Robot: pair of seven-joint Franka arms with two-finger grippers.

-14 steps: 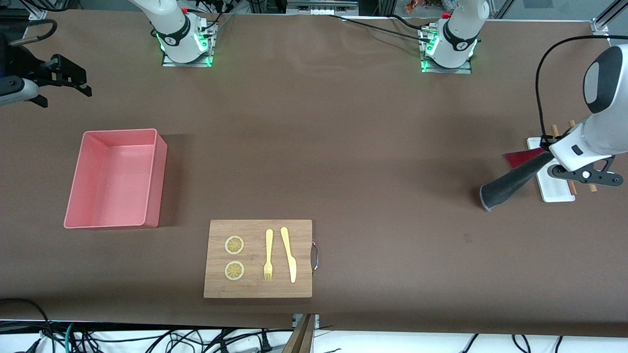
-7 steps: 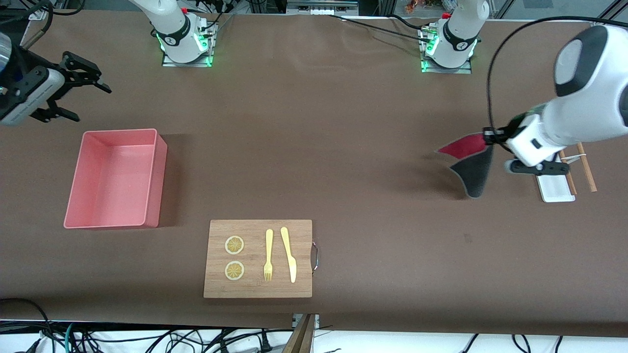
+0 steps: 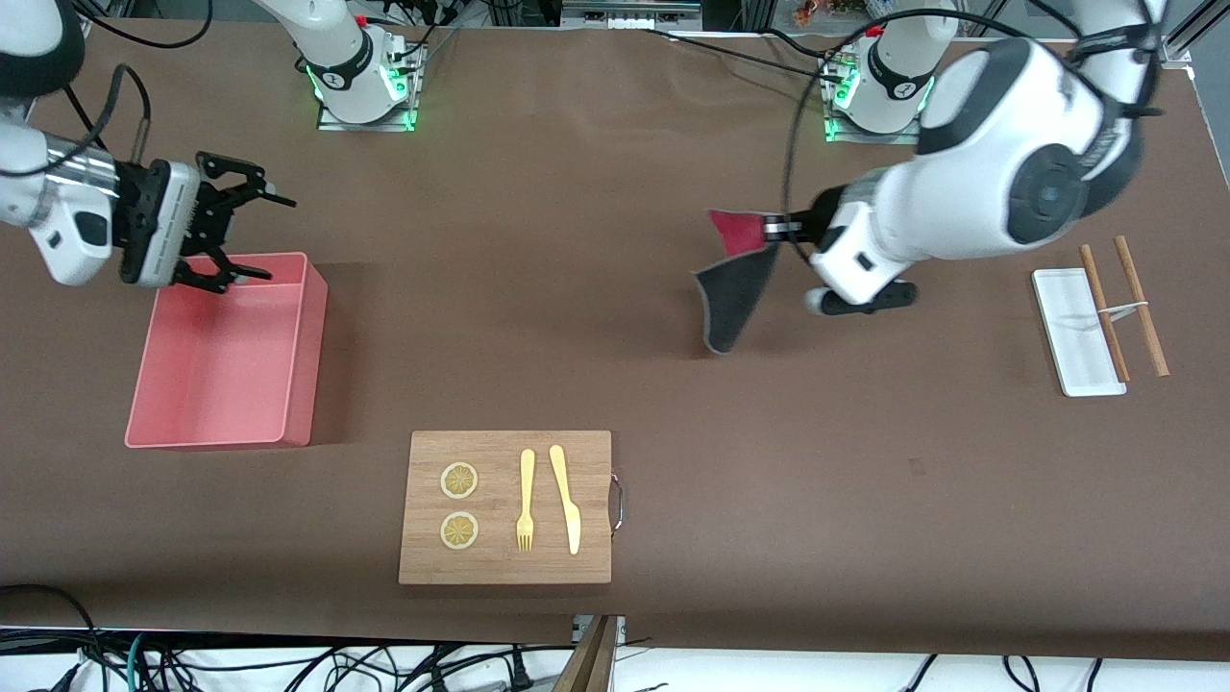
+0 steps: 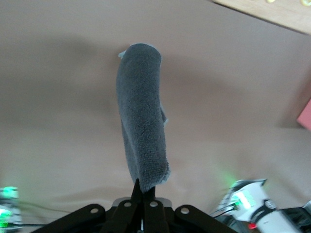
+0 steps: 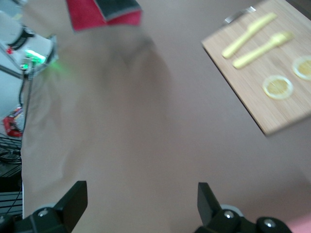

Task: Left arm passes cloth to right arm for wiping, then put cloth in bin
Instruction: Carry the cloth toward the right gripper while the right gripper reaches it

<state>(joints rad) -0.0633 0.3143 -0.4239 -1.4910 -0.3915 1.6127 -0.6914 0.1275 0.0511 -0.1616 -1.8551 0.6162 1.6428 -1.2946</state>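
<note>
My left gripper (image 3: pixel 780 231) is shut on the cloth (image 3: pixel 735 288), magenta-pink on one face and grey on the other, which hangs in the air over the middle of the table. In the left wrist view the cloth (image 4: pixel 143 136) hangs grey from my shut fingertips (image 4: pixel 144 194). My right gripper (image 3: pixel 252 229) is open and empty, in the air over the bin's edge nearest the robots' bases. The pink bin (image 3: pixel 298 356) stands empty at the right arm's end of the table. The right wrist view shows my open fingers (image 5: pixel 75 199) and the cloth (image 5: pixel 92 14) farther off.
A wooden board (image 3: pixel 504 567) with two lemon slices, a yellow fork and a yellow knife lies near the table's front edge. A small white tray (image 3: pixel 1076 332) and two wooden sticks (image 3: pixel 1140 306) lie at the left arm's end.
My left arm has carried the cloth from beside the white tray toward the middle of the table. My right gripper has swung in from the table's end to over the bin's edge.
</note>
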